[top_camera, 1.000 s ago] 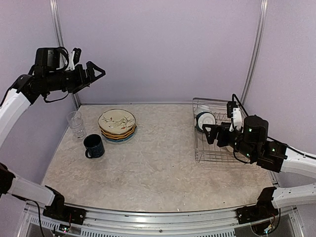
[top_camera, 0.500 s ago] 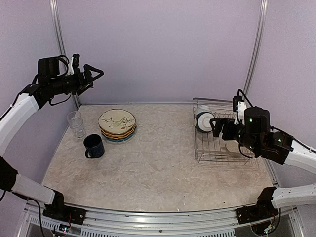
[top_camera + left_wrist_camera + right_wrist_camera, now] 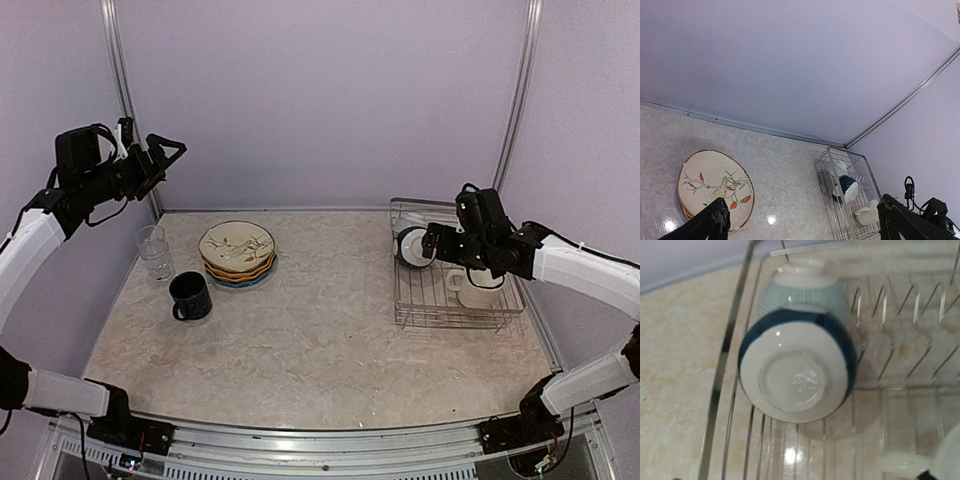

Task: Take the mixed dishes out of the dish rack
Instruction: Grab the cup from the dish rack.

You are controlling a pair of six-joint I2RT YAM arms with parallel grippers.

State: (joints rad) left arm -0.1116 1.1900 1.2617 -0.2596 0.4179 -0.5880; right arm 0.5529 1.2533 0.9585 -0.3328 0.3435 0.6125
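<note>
Over the dish rack (image 3: 455, 305) on the desk (image 3: 320, 330), the right fingers (image 3: 431, 240) are open, with the dark-rimmed bowl (image 3: 796, 377) just ahead, tipped on edge, its bottom facing them; the left fingers (image 3: 712, 225), open too, hang far off.

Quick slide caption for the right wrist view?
Dark-rimmed bowl on edge, base to camera, teal bowl behind it, in the dish rack; cream mug at lower right.
</note>
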